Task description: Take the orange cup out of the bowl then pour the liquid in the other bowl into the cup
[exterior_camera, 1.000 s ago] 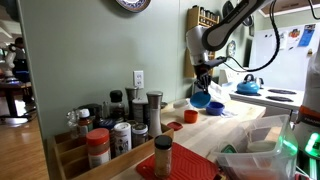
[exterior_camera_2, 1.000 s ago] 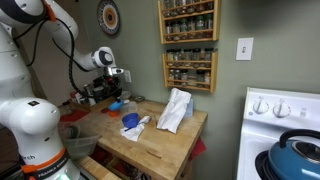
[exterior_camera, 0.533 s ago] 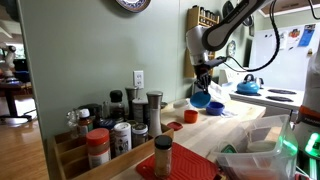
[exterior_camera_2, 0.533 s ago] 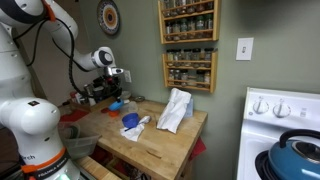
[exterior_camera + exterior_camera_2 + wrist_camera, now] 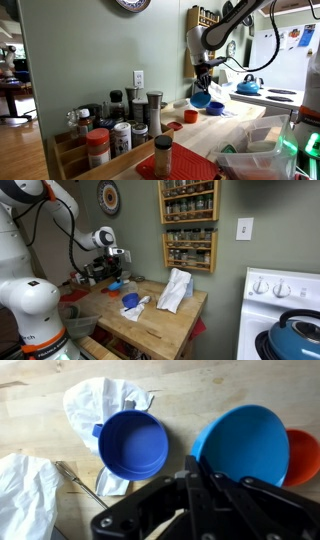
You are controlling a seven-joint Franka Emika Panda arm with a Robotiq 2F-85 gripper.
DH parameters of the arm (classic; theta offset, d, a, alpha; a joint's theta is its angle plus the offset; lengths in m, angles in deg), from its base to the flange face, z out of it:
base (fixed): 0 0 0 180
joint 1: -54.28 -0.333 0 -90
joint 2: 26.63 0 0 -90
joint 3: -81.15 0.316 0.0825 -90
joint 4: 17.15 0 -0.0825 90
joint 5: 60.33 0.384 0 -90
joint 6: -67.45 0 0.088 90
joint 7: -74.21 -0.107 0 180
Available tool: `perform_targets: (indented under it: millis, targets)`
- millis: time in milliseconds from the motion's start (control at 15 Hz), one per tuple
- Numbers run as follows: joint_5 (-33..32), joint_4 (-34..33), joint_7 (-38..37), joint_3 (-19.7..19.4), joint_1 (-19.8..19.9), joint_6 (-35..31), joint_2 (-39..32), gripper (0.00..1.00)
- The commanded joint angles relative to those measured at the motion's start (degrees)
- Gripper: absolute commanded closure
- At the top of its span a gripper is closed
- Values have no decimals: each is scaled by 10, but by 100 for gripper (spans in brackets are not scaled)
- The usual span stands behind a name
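My gripper (image 5: 197, 466) is shut on the near rim of a blue bowl (image 5: 245, 442) and holds it tilted over the wooden counter. The orange cup (image 5: 304, 457) stands just beyond this bowl, its left part hidden behind the rim. A second blue bowl (image 5: 131, 445) sits to the left on a white cloth, empty as far as I can see. In both exterior views the gripper (image 5: 205, 78) (image 5: 113, 266) hangs over the held bowl (image 5: 200, 100) (image 5: 117, 283). The orange cup (image 5: 189, 117) stands on the counter below it. No liquid shows.
A flat red dish (image 5: 172, 126) lies near the cup. Several spice jars (image 5: 120, 130) crowd the counter's near end. A crumpled white cloth (image 5: 175, 290) lies mid-counter, and a thin metal utensil (image 5: 80, 482) lies beside the second bowl. Wall spice racks (image 5: 188, 220) and a stove with kettle (image 5: 295, 330) are nearby.
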Motion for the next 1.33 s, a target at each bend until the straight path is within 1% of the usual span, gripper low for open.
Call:
perform_targets:
  millis: [0, 400, 933, 1267]
  targets:
    - [32, 8, 34, -9, 3, 1, 10, 99]
    - [67, 18, 103, -27, 13, -7, 17, 99]
    - [158, 46, 327, -57, 25, -36, 23, 99]
    - [174, 69, 438, -69, 31, -47, 22, 99]
